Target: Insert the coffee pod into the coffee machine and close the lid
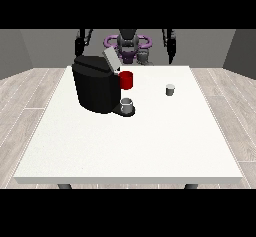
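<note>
White table (pixel 125 151) up front. Grey cup (pixel 128 105) on the drip tray of the black coffee machine (pixel 96 86), lid (pixel 111 60) tilted open, red pod holder just above it. Coffee pod (pixel 170 89) stands on the table, well apart from both hands, nearer the hand at the view's right (pixel 171 52). Hand at the view's left (pixel 79 46) hangs behind the machine. Finger state: cannot tell for either.

Both hands, at view's left (pixel 79 46) and view's right (pixel 171 46), too small to tell finger pose. Red pod holder is part of coffee machine. Table (pixel 130 146) legs mostly hidden beneath tabletop.
</note>
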### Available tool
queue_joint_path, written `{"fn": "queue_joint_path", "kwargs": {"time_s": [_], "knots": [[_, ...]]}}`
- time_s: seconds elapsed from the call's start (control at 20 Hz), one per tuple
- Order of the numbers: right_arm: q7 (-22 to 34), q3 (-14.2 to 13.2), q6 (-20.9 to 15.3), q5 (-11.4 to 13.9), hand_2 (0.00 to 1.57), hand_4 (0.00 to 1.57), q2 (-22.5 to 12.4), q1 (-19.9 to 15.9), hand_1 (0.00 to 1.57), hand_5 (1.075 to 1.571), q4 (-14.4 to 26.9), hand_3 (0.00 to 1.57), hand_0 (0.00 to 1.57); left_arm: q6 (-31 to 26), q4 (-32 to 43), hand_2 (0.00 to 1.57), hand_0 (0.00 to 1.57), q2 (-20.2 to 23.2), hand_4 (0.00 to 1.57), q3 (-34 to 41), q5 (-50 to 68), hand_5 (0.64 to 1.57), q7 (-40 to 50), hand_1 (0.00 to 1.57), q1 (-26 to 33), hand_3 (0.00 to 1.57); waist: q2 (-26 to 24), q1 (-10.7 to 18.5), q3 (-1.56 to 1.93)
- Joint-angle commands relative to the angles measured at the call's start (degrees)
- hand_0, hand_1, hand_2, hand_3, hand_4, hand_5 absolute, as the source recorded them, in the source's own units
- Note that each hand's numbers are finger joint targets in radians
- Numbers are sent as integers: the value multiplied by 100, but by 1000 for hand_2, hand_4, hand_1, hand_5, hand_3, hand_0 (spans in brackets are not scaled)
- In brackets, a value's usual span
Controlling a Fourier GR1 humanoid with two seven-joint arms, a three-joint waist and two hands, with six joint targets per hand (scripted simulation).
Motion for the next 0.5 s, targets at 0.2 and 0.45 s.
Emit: {"fn": "queue_joint_path", "kwargs": {"time_s": [0.2,0.45], "knots": [[158,-13,18,-27,0,128,137,177,0,1571,191,0,0,-826,289,0,0,431,0,216,195,1571,-1116,0,368,0,-393,191,9],[-725,-341,-562,-196,0,94,580,-352,0,1571,74,0,0,-932,615,0,0,1427,0,941,100,1571,-583,0,-805,0,161,-278,13]]}}
